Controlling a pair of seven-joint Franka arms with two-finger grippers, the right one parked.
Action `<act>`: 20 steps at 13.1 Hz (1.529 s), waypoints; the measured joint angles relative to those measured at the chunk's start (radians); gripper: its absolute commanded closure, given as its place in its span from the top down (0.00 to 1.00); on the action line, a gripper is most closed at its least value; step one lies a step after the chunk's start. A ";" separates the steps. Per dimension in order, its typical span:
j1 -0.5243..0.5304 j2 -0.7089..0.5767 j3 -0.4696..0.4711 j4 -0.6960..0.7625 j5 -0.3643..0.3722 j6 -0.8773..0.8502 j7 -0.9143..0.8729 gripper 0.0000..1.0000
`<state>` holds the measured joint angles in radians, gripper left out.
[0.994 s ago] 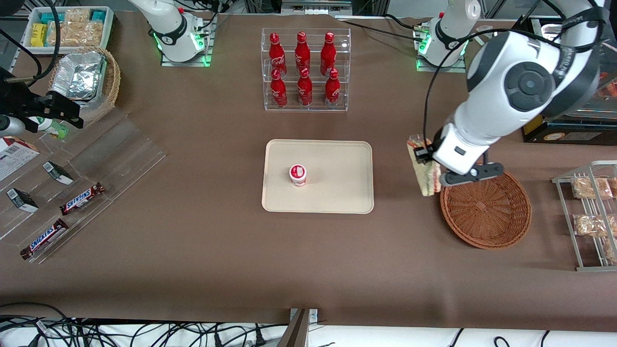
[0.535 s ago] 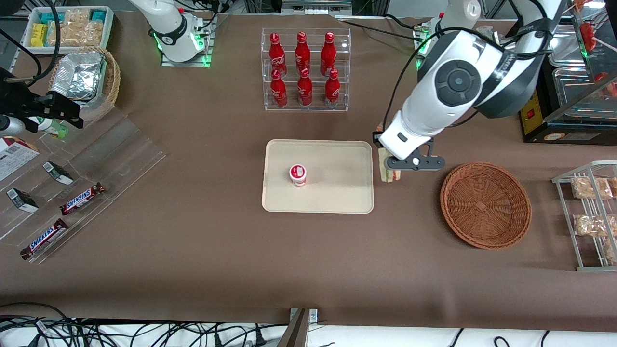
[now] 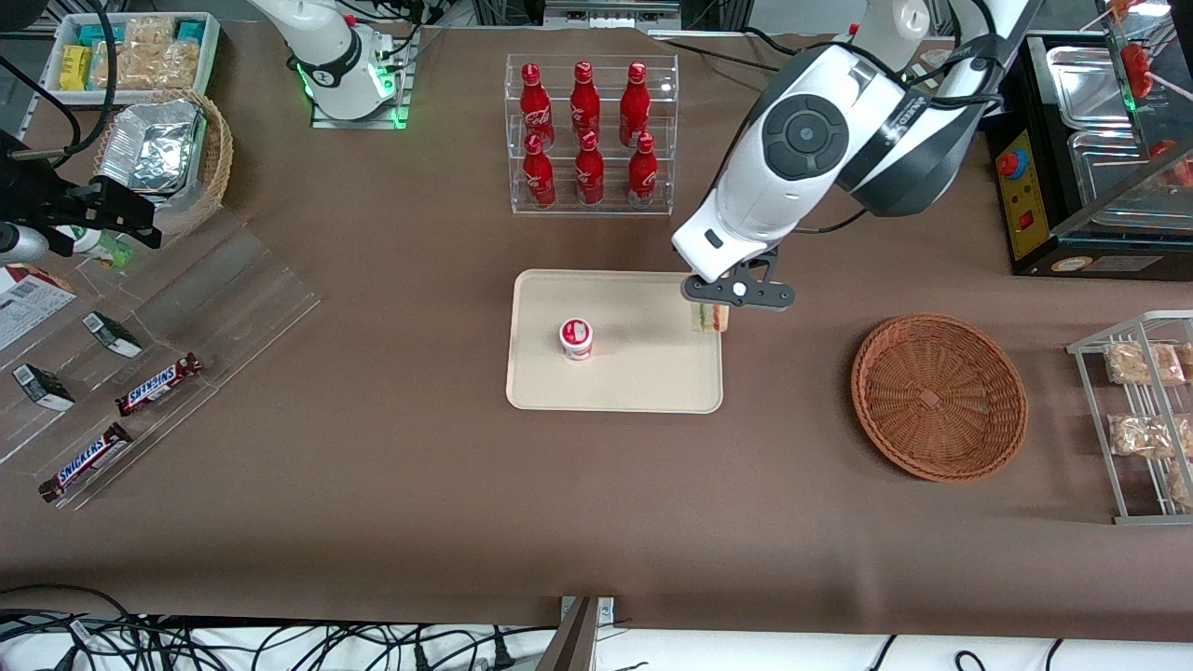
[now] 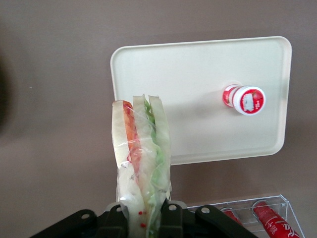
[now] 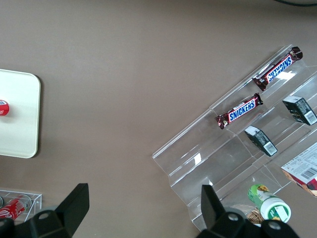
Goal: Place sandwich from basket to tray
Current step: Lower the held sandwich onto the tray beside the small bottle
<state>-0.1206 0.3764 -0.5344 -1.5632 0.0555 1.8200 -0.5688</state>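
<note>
My left gripper [image 3: 710,309] hangs over the edge of the cream tray [image 3: 652,373] that lies toward the working arm's end, shut on the wrapped sandwich [image 3: 709,319]. In the left wrist view the sandwich [image 4: 141,148] stands out from between the fingers [image 4: 171,218], showing pale bread with red and green layers above the tray [image 4: 198,74] rim. The round reddish-brown basket [image 3: 939,396] sits empty on the table, toward the working arm's end from the tray.
A small red-and-white cup [image 3: 576,337] stands on the tray. A clear rack of red bottles [image 3: 589,135] stands farther from the front camera than the tray. A wire rack of snacks [image 3: 1146,410] flanks the basket. Clear shelves with candy bars [image 3: 158,384] lie toward the parked arm's end.
The gripper has carried the sandwich from beside the basket across the table to above the tray's edge. The basket is left empty.
</note>
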 measured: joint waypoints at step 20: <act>-0.119 0.336 0.003 -0.059 0.343 0.301 -0.236 0.12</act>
<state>-0.2395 0.7119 -0.5313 -1.6222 0.3985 2.1215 -0.8048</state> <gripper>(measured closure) 0.846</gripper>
